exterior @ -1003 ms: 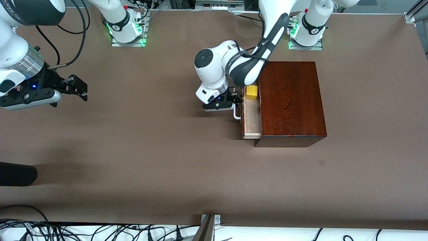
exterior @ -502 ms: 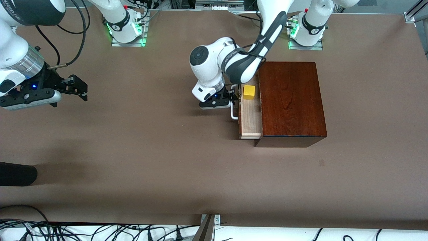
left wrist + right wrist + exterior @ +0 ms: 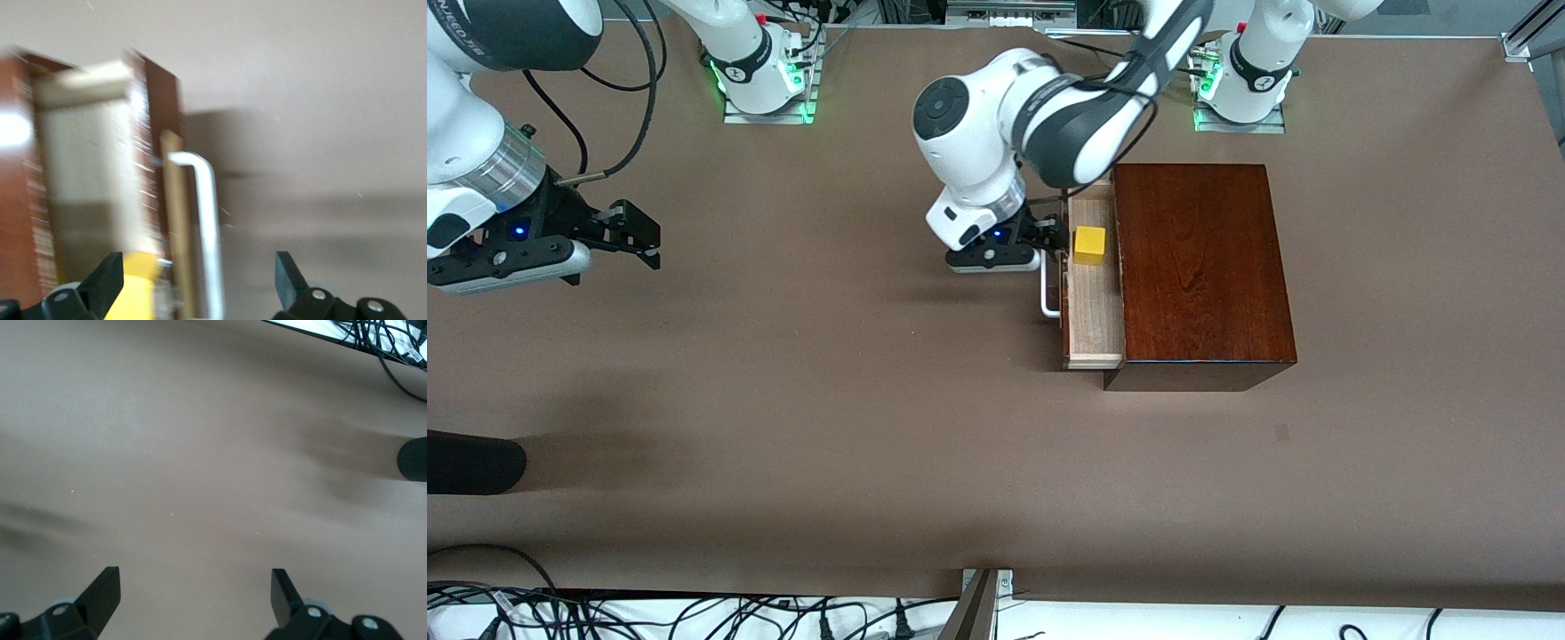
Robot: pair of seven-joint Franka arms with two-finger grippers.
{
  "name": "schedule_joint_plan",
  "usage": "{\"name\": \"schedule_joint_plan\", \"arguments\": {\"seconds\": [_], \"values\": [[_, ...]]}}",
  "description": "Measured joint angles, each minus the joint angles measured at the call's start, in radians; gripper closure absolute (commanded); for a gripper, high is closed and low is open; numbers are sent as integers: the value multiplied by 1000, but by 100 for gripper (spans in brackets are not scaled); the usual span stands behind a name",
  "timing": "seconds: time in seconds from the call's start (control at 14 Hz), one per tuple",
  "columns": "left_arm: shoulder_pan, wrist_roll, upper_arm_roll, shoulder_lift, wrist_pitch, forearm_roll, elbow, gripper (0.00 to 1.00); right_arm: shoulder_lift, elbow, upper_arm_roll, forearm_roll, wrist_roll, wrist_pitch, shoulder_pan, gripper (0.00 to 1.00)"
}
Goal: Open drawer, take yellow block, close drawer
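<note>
**Drawer pulled out, block lying in the tray**

The drawer [image 3: 1094, 307] stands out of the mahogany box [image 3: 1199, 267], its white handle [image 3: 1048, 298] facing the right arm's end of the table [image 3: 783, 400]. The yellow block [image 3: 1089, 244] sits in the tray, just beside the left end effector [image 3: 1054, 242], whose fingers [image 3: 103, 287] are spread wide, grasping nothing. The right end effector [image 3: 640, 238] waits, released, over bare table well apart from the box.
</note>
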Motion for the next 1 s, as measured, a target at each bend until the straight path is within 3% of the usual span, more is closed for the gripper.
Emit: {"name": "schedule_joint_plan", "arguments": {"seconds": [0.22,0.57,1.0], "values": [[147,152,-2,-108,-85,-15,8,0,1,0,1,0,0,0,1,0],[380,386,-2,-200,-146,-189,8,0,12,-3,16,-1,-1,0,14,0],[480,545,0,-209,-175,-194,7,0,54,-3,23,-3,-22,-5,54,0]]}}
